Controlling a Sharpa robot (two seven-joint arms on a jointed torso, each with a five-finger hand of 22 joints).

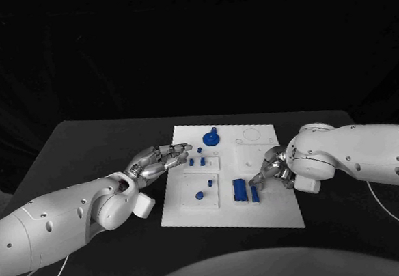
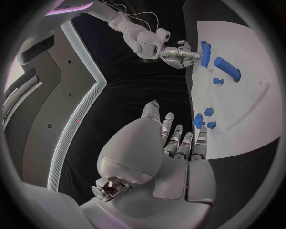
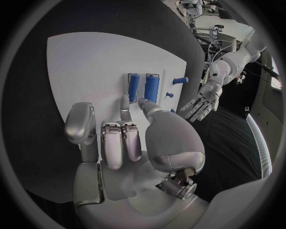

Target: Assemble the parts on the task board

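The task board (image 1: 269,208) carries blue parts (image 1: 239,188); the left hand (image 1: 158,161) hovers spread and the right hand (image 1: 270,170) nearly closed, both holding nothing.

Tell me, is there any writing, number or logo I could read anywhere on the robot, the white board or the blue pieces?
None can be read.
Task board: plain white, no print visible.
Blue parts: no markings visible.
Left hand and right hand: bare metal, no readable label.
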